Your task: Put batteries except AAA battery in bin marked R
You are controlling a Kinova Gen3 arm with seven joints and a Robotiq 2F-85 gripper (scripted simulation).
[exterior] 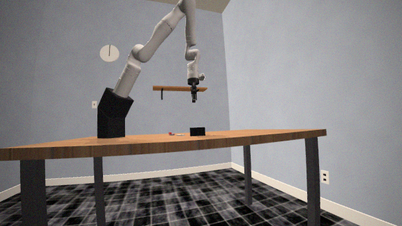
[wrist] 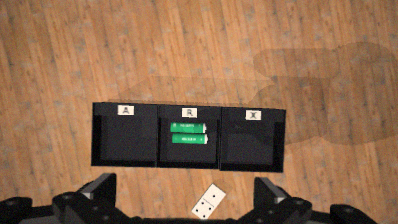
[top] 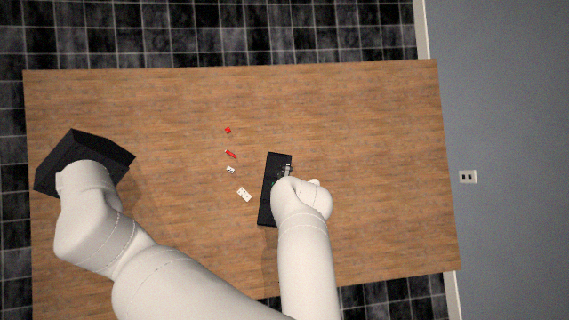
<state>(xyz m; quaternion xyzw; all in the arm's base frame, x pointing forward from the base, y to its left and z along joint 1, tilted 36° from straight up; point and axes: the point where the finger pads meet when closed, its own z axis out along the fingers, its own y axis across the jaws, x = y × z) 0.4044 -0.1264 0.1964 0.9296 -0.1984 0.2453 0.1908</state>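
While its gripper point(exterior: 193, 100) hangs spread and unladen, the arm point(exterior: 151, 41) arches high above the bins point(wrist: 188, 135).

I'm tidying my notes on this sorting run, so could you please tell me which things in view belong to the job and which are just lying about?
Belongs to the job:
- two green batteries, lying in the middle compartment
- bin marked R, between compartments A and X
- gripper, open and empty, high above the bins

Just lying about:
- white domino, beside the bins
- red cube
- thin red piece
- small white piece
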